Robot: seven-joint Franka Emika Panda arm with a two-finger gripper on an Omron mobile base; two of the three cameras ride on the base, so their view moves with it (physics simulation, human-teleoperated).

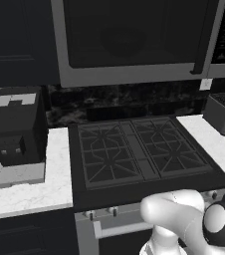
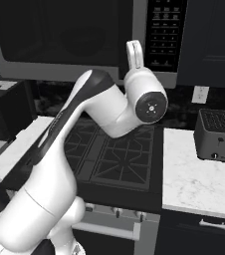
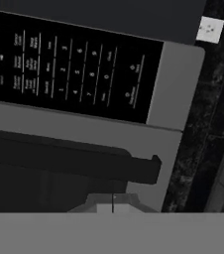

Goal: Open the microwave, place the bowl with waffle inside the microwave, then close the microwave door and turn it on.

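Note:
The microwave [image 1: 134, 74] hangs above the stove, and the microwave door [image 1: 129, 35] is closed flat against it. The door's black bar handle [image 1: 204, 40] runs down its right edge, beside the black keypad strip [image 2: 167, 35]. My arm reaches up, and the hand [image 2: 133, 54] is in front of the microwave's lower right part. In the hand view the gripper [image 3: 112, 203] is shut with nothing in it, just short of the handle [image 3: 69, 161], and the keypad [image 3: 74, 69] lies beyond. The bowl with waffle is out of view.
A black gas stove [image 1: 139, 149] sits below the microwave. To its left a black coffee machine [image 1: 17, 127] stands on the white counter [image 1: 30, 194]. On the right counter [image 2: 194, 184] is a grey toaster [image 2: 215, 134]. A wall outlet [image 2: 200, 94] is behind the toaster.

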